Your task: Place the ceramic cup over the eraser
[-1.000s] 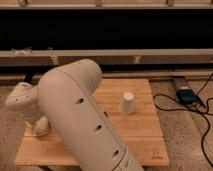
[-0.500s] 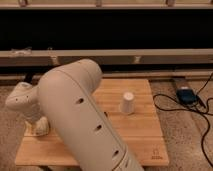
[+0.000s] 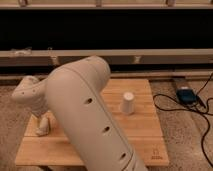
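The ceramic cup (image 3: pixel 127 103) is a small plain white tapered cup. It stands upside down, narrow end up, on the right half of the wooden board (image 3: pixel 142 132). The eraser is not in view. My gripper (image 3: pixel 42 127) is at the board's left side, pointing down with its tip above the board surface, far left of the cup. My big pale arm (image 3: pixel 85 115) fills the middle of the view and hides much of the board's centre and left.
The board lies on a speckled floor. A dark blue device (image 3: pixel 185 95) with black cables (image 3: pixel 172 107) lies on the floor to the right of the board. A long low rail and dark wall run behind.
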You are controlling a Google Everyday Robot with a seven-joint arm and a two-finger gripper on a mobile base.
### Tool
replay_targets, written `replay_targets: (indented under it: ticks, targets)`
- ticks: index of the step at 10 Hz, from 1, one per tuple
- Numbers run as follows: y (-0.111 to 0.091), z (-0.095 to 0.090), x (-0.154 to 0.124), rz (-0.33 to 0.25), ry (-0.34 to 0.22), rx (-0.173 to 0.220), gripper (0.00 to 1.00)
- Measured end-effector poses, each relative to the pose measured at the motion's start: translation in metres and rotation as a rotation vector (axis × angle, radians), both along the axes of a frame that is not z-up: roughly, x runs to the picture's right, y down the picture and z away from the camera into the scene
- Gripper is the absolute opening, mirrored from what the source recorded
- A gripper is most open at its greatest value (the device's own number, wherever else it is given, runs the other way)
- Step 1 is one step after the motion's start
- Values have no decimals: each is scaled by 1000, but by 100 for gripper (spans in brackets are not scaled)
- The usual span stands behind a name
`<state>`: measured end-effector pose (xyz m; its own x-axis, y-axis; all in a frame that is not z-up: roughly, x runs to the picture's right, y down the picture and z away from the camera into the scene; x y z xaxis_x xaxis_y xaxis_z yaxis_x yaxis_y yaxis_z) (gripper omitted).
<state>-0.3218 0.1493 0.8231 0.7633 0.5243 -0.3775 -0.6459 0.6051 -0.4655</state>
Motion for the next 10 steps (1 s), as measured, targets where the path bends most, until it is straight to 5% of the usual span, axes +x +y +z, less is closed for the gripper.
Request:
replay_targets:
  ticks: [2,6,10]
  targets:
    - [-31,2,52,52,48,22,80]
    - [-70,-25,150,159,133,61,80]
    - [-90,-52,228,250,209,76,80]
